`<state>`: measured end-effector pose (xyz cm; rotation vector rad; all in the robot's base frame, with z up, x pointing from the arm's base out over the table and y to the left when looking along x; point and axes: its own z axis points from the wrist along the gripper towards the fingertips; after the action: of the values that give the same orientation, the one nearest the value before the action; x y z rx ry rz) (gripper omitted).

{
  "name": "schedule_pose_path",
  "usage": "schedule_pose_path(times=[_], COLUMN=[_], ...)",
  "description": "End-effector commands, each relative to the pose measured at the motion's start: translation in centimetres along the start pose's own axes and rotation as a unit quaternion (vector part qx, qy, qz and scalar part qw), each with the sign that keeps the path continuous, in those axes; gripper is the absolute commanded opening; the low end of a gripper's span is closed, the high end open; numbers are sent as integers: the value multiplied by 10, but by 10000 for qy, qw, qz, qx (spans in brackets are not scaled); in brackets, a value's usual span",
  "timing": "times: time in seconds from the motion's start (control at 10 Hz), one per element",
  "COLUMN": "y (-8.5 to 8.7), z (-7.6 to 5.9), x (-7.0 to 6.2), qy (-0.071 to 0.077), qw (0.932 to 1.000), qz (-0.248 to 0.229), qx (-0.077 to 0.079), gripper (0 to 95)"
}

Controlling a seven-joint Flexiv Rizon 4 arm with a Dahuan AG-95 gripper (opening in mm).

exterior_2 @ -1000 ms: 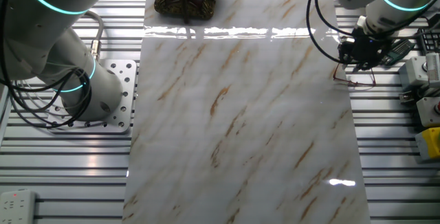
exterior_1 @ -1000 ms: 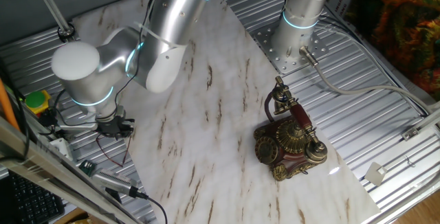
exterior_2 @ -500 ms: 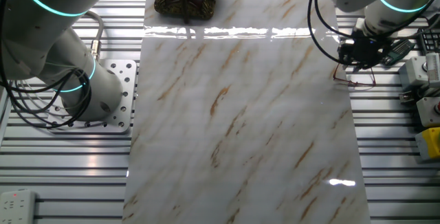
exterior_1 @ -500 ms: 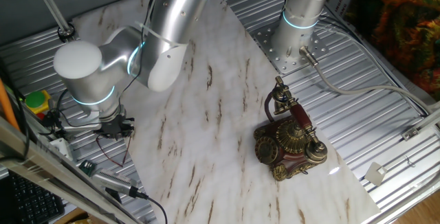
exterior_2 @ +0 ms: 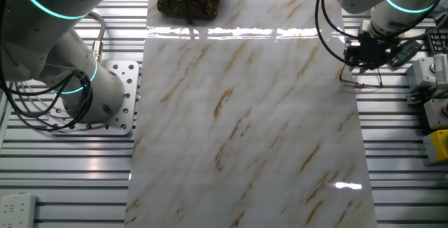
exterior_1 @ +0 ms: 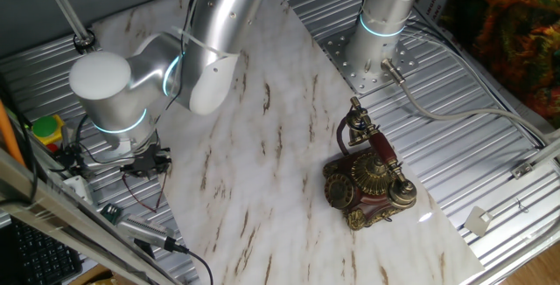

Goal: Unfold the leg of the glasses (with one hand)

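Gripper [exterior_2: 364, 52] at marble surface [exterior_2: 245, 116] edge over glasses [exterior_2: 360, 81]; you can't tell jaw state. One antique telephone [exterior_1: 367, 178].

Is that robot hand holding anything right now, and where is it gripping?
It cannot be told: the gripper sits low over the glasses at the marble's edge, but its fingertips are too small and dark to see.
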<state>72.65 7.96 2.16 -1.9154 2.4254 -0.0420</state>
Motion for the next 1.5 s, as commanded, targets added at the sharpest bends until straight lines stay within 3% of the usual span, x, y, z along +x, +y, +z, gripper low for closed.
schedule_pose_path(times=[0.1,1.2,1.5], y=[0,2,7], z=[0,6,14], x=[-1,-7,-18], qy=[-60,-173,-171], qw=[10000,9998,9998], qz=[-20,-128,-35], qx=[15,37,34], gripper=[190,190,190])
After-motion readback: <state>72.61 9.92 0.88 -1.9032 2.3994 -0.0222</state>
